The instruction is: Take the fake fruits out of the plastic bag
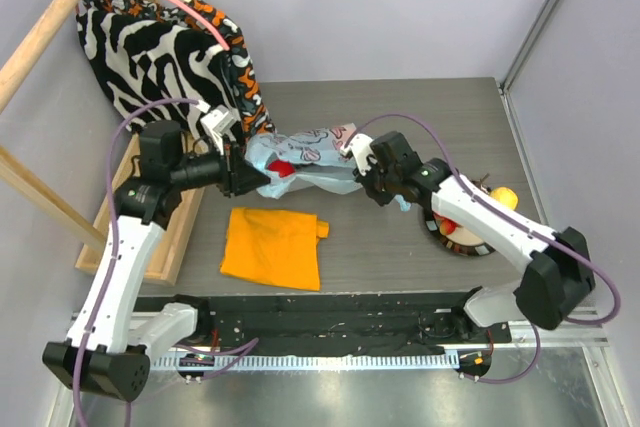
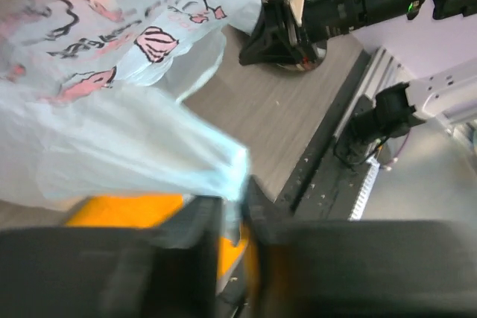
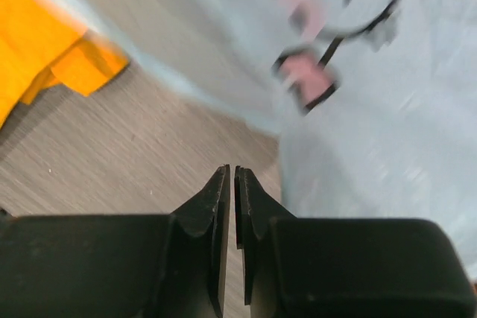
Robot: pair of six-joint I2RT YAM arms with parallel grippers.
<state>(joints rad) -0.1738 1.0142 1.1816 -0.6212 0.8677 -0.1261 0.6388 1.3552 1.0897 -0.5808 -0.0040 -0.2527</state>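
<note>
The plastic bag (image 1: 312, 159) lies behind the folded cloth (image 1: 272, 247).

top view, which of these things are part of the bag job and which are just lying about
Job: bag; red fruit inside it; lemon at right.
Lying about: orange cloth; zebra cloth; wooden frame.

- plastic bag (image 1: 310, 162): thin translucent film, crinkled, faint sheen.
- orange cloth (image 1: 272, 247), beside the bag: soft, matt.
- zebra cloth (image 1: 160, 57), behind the bag: printed fabric, matt.
- worktop (image 1: 400, 257), under the bag: grey wood-grain, matt.
- right end effector (image 3: 231, 176): matt black plastic.
</note>
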